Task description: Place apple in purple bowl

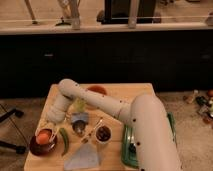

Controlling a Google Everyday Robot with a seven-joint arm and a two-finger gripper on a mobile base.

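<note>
The hand (pixel 46 128) hangs just above the apple (pixel 44 135) at the tabletop's (pixel 131 95) left front corner; it has spread apart. The apple sits inside the purple bowl (pixel 38 147), so the arm reaches down there to set it in, a step that looks nearly done. Just right lies a green pepper (pixel 64 139), then a white cup (pixel 103 134).
</note>
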